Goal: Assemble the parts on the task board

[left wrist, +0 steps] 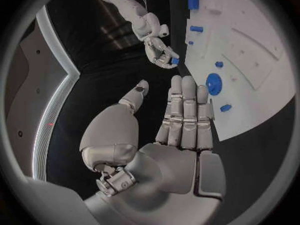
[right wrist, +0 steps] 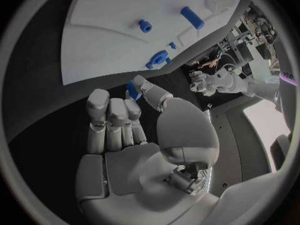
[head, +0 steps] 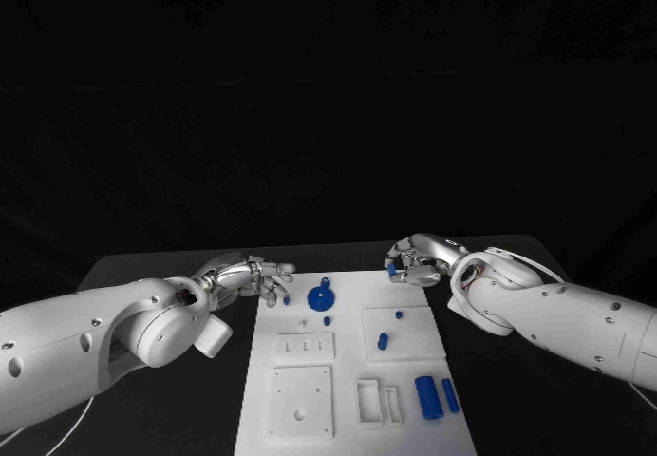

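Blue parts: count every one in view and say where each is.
8, perhaps more hidden. Right hand holds one. On the task board: small peg, disc with handle, peg, peg, peg, two cylinders.

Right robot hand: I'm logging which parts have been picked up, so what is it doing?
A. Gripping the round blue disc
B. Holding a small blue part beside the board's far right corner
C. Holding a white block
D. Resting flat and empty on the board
B: the right robot hand pinches a small blue part beside the task board, and the left wrist view shows it too.
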You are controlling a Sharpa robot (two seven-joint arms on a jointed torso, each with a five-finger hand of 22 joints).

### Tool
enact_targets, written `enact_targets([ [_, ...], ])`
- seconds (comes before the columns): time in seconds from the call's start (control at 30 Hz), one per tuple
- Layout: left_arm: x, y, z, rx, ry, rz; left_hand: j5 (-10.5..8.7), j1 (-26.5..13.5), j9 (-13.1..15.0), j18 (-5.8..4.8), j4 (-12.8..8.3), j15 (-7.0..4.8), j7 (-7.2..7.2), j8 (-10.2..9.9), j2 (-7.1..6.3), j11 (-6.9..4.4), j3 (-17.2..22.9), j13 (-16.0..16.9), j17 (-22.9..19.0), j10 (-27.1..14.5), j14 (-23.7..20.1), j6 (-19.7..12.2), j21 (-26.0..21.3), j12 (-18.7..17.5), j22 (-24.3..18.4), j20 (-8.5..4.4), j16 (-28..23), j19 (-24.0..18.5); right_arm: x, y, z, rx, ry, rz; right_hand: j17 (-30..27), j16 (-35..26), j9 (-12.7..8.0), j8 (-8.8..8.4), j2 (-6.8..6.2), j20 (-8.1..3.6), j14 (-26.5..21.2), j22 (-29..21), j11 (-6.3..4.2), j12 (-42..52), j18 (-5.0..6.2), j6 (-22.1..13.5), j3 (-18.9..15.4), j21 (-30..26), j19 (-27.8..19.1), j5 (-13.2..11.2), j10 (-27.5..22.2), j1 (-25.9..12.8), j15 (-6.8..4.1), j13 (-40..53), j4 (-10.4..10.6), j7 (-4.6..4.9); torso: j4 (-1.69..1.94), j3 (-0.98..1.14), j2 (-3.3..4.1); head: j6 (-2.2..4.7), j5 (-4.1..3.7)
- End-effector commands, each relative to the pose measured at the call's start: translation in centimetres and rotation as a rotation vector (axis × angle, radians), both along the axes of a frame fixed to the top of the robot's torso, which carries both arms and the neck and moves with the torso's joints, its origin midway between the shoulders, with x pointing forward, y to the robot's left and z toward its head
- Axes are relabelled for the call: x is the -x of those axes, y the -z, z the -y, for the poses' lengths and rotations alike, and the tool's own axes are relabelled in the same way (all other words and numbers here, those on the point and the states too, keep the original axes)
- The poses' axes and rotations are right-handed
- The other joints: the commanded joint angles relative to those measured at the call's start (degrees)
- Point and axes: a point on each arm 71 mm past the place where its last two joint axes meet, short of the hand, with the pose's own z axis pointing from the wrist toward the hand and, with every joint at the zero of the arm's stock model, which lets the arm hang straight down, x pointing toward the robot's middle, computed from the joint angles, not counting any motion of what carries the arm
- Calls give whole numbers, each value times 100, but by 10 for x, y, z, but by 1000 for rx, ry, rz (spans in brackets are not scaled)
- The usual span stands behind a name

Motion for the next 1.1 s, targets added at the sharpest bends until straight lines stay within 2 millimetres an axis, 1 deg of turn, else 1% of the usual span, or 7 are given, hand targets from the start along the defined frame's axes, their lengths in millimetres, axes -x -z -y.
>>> enact_targets([
  [0.03, -2, 5, 7, -126, 15, -79, -13, -248, -24, 62, 143, -96, -45, -69, -60, -67, -112, 76, 78, 240, 214, 27, 113, 146, 11, -137, 173, 185, 0, -4, -12, 95, 42, 7, 4, 23, 15, 31, -10, -35, 7, 88, -39, 22, 482, 857, 16, 29, 3, -30, 10, 33, -49, 6, -11, 35, -18, 6, -74, 9, 42],
  [0.1, -6, 1, 13, -152, 11, -87, -24, -387, -44, 104, 214, -198, -84, -112, -84, -113, -197, 145, 147, 386, 333, 32, 196, 243, 26, -205, 309, 318, 2, -8, -26, 101, 25, 15, 4, 23, 17, 31, -10, -35, 10, 86, -39, 24, 482, 858, 15, 29, 6, -30, 18, 28, -49, 8, -11, 35, -16, 8, -110, 12, 59],
  [0.3, -13, -1, 29, -203, -13, -104, -22, -706, -128, 138, 492, -319, -101, -281, -80, -145, -300, 288, 255, 474, 390, -28, 272, 368, 28, -312, 511, 439, 8, -12, -67, 110, -27, 34, 3, 21, 20, 31, -16, -36, 14, 84, -39, 20, 482, 862, 18, 29, 10, -29, 21, 23, -48, 3, -12, 33, -14, 11, -210, 4, 149],
  [0.5, -16, 2, 42, -258, -8, -127, -22, -609, -181, 124, 496, -331, -83, -376, -72, -130, -277, 359, 281, 442, 361, -76, 290, 404, 38, -344, 566, 441, 15, -14, -95, 102, -71, 47, 1, 18, 25, 31, -23, -35, 20, 80, -41, 20, 482, 868, 30, 26, 15, -29, 34, 22, -48, 3, -11, 32, 8, 8, -268, -34, 201],
  [0.77, -21, 3, 55, -316, -31, -111, -18, -467, -230, 72, 412, -281, -40, -462, -99, -85, -299, 401, 256, 293, 237, -112, 256, 368, 31, -343, 530, 357, 22, -16, -121, 88, -110, 54, -1, 13, 31, 25, -34, -34, 28, 73, -42, 15, 482, 874, 57, 23, 25, -29, 50, 22, -50, -3, -11, 30, 29, -3, -293, -56, 249],
  [0.9, -22, 4, 59, -341, -33, -111, -17, -422, -238, 55, 383, -269, -36, -471, -113, -78, -311, 420, 245, 254, 218, -84, 250, 359, 30, -347, 523, 342, 25, -16, -129, 82, -124, 58, -2, 10, 35, 21, -45, -34, 35, 67, -44, 12, 482, 881, 85, 19, 33, -29, 63, 22, -52, -5, -10, 28, 32, 2, -286, -43, 251],
  [1.1, -22, 3, 60, -331, -35, -107, -14, -427, -251, 13, 419, -232, -4, -472, -16, -26, -344, 411, 204, -9, 153, 24, 214, 224, 17, -347, 488, 275, 29, -16, -135, 87, -139, 61, -3, 6, 39, 17, -55, -34, 41, 63, -46, 10, 482, 887, 110, 17, 42, -29, 76, 20, -53, -5, -9, 26, 25, -1, -276, -28, 245],
])
